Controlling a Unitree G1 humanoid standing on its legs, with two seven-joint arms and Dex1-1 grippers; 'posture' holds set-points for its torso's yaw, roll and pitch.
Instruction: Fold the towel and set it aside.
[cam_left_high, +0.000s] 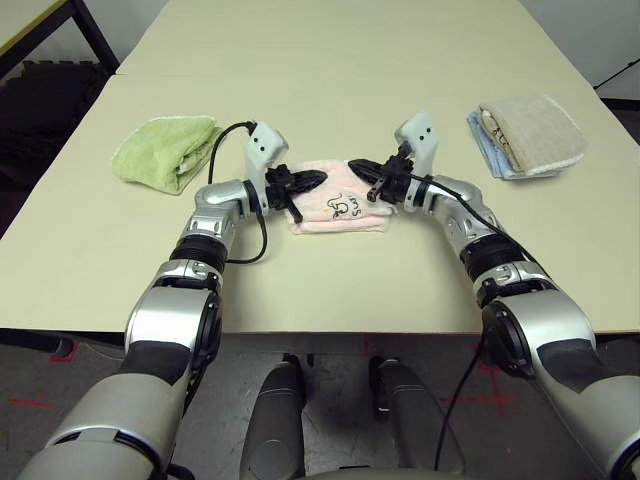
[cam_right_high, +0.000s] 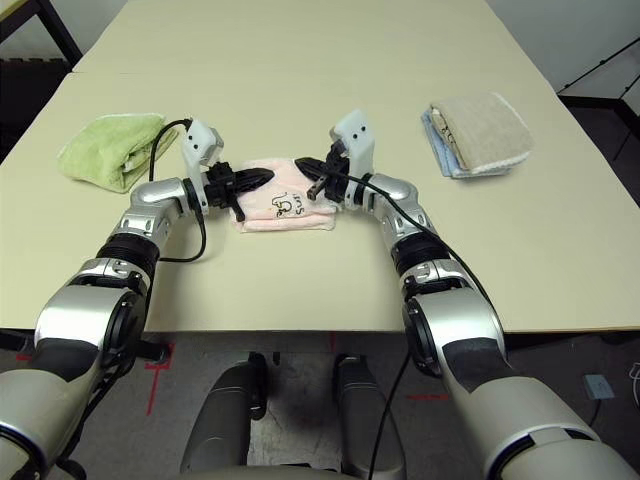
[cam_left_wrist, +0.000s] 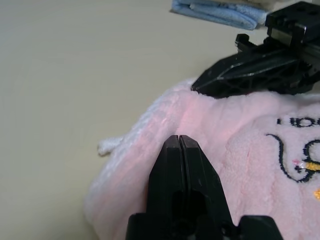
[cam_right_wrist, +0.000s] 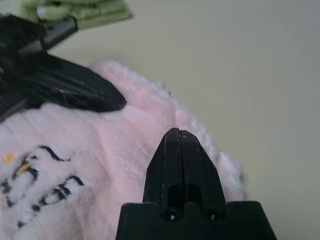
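Pink towel (cam_left_high: 330, 221) sits folded in the middle of the table (cam_left_high: 300, 290), printed drawing facing up, between the two arms; left gripper (cam_left_wrist: 181, 136) is closed, tips together over the towel, no cloth visible between them; right gripper (cam_right_wrist: 179, 131) also closed, resting on or just above the cloth from the other side, can't tell how hard either presses. Step in hand looks like flattening the fold, fold itself seems mostly done, setting aside still to do. To do it well: press lightly and evenly with both closed tips, smooth outward from the middle, keep both sides level so layers don't slide, lift clear before opening so terry loops don't snag. Keep the grippers from bumping, they're near each other. Then move it as one stack, clear of the green towel (cam_left_high: 165, 152) and the beige-and-blue stack (cam_left_high: 530, 135)
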